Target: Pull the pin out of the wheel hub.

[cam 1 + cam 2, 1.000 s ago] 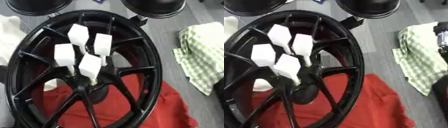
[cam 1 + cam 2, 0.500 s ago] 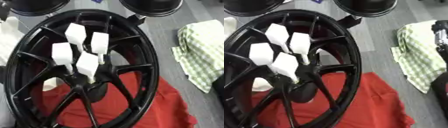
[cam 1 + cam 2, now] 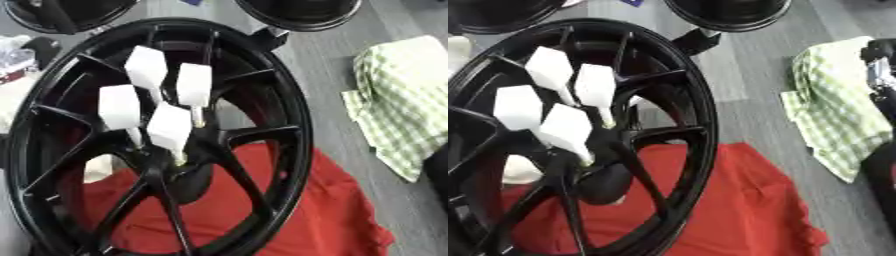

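So the black wheel hub (image 3: pixel 262 150) fills the left and middle of the frame, sitting on a red cloth (image 3: pixel 306 210) that pokes out at the lower right. Four white-headed pins stick out of the hub centre, clustered in the upper left of the frame: the upper pin (image 3: pixel 146 67), the one beside it on the right (image 3: pixel 194 85), the left pin (image 3: pixel 119 106) and the lowest pin (image 3: pixel 170 127). All four look seated, so nothing's been pulled yet.

One bit of robot I can spot is something dark at the right edge of the right eye view, probably the right arm or right hand (image 3: pixel 878 55), over a green checked cloth (image 3: pixel 407 100). Can't tell how its fingers are set or whether it holds anything. Part of the left arm or hand shows at the upper left of the left eye view.

What worries me: those pin heads are packed close, nearly touching, so a reach for one could easily knock or snag a neighbour. Pulling off-axis might jam the pin in its hole or drag the wheel across that cloth, which looks like it'd slide or bunch
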`<act>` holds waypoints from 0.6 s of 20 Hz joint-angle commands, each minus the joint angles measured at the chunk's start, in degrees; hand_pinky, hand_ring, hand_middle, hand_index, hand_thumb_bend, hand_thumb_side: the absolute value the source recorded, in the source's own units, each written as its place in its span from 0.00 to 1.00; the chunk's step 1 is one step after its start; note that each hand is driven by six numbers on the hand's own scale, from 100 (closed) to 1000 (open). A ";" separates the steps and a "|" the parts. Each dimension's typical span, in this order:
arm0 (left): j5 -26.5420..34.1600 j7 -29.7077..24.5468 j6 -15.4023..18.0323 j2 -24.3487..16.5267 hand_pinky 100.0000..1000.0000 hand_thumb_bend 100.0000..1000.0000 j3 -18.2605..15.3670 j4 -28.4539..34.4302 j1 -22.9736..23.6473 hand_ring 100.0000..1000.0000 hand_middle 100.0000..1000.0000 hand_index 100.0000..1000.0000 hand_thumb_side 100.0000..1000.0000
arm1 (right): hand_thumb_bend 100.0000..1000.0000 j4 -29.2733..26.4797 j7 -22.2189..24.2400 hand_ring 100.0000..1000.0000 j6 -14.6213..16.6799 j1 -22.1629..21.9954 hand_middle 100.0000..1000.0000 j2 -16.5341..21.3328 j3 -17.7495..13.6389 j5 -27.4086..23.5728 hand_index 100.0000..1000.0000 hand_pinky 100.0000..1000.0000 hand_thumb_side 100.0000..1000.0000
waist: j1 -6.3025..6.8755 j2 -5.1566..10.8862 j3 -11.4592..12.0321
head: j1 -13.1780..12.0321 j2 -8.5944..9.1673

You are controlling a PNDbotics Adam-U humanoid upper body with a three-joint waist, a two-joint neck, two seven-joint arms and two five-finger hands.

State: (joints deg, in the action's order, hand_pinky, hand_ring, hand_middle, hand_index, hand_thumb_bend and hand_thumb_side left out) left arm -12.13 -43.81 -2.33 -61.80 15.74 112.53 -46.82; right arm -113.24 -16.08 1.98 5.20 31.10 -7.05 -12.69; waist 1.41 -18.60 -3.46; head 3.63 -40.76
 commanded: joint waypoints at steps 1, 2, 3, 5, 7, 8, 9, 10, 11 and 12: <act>2.52 -0.80 -1.43 -0.80 0.77 0.00 0.31 -0.11 -0.88 0.68 0.63 0.76 0.83 | 0.00 -1.35 0.22 0.75 0.01 0.25 0.50 1.82 -0.34 0.46 0.61 0.83 0.34 | 0.00 1.56 -0.05 | -0.15 0.16; 3.69 -0.76 -2.25 -0.84 0.77 0.00 0.54 0.08 -0.76 0.68 0.63 0.77 0.84 | 0.00 -1.35 0.22 0.75 -0.02 0.26 0.50 1.80 -0.33 0.45 0.61 0.83 0.34 | 0.02 1.54 -0.04 | -0.15 0.20; 4.89 -0.65 -3.24 -0.92 0.77 0.00 0.73 0.39 -0.62 0.68 0.63 0.78 0.85 | 0.00 -1.35 0.24 0.75 -0.04 0.29 0.50 1.79 -0.31 0.43 0.61 0.83 0.34 | 0.03 1.53 -0.03 | -0.15 0.23; 7.26 -0.37 -5.50 -1.12 0.78 0.00 1.12 1.17 -0.32 0.67 0.63 0.80 0.88 | 0.00 -1.35 0.29 0.75 -0.07 0.37 0.50 1.78 -0.25 0.40 0.61 0.83 0.34 | 0.04 1.52 -0.02 | -0.13 0.36; 9.29 -0.02 -8.05 -1.33 0.78 0.00 1.54 1.84 -0.14 0.67 0.63 0.81 0.91 | 0.00 -1.35 0.37 0.75 -0.10 0.43 0.50 1.78 -0.19 0.36 0.61 0.83 0.34 | 0.04 1.55 -0.02 | -0.18 0.52; 10.32 0.34 -9.41 -1.36 0.78 0.00 1.76 1.95 -0.17 0.66 0.62 0.81 0.91 | 0.00 -1.35 0.40 0.75 -0.12 0.45 0.50 1.78 -0.17 0.34 0.61 0.83 0.34 | 0.04 1.57 -0.02 | -0.20 0.58; 11.09 0.83 -10.56 -1.39 0.77 0.00 1.93 2.01 -0.26 0.66 0.62 0.81 0.91 | 0.00 -1.35 0.42 0.75 -0.15 0.46 0.50 1.77 -0.16 0.32 0.61 0.83 0.34 | 0.05 1.58 -0.01 | -0.22 0.64; 11.58 1.60 -11.84 -1.44 0.77 0.00 2.08 2.03 -0.31 0.65 0.61 0.81 0.91 | 0.00 -1.35 0.45 0.75 -0.17 0.47 0.50 1.75 -0.14 0.30 0.61 0.83 0.34 | 0.05 1.60 0.00 | -0.21 0.73; 11.70 2.69 -13.21 -1.53 0.77 0.00 2.24 2.05 -0.33 0.65 0.60 0.81 0.90 | 0.00 -1.35 0.47 0.75 -0.20 0.47 0.50 1.73 -0.12 0.29 0.61 0.83 0.34 | 0.07 1.60 -0.01 | -0.19 0.85; 11.62 3.90 -14.35 -1.62 0.76 0.00 2.50 2.05 -0.29 0.65 0.60 0.81 0.89 | 0.00 -1.35 0.49 0.75 -0.23 0.48 0.50 1.70 -0.11 0.27 0.61 0.83 0.34 | 0.08 1.59 -0.02 | -0.17 0.96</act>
State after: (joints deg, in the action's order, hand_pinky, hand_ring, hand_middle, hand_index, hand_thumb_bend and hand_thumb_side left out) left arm -1.09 -40.94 -15.10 -61.55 18.62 113.90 -46.41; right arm -113.24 -15.80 1.71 5.34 31.11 -6.98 -12.69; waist 1.53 -18.60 -3.47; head 3.61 -40.61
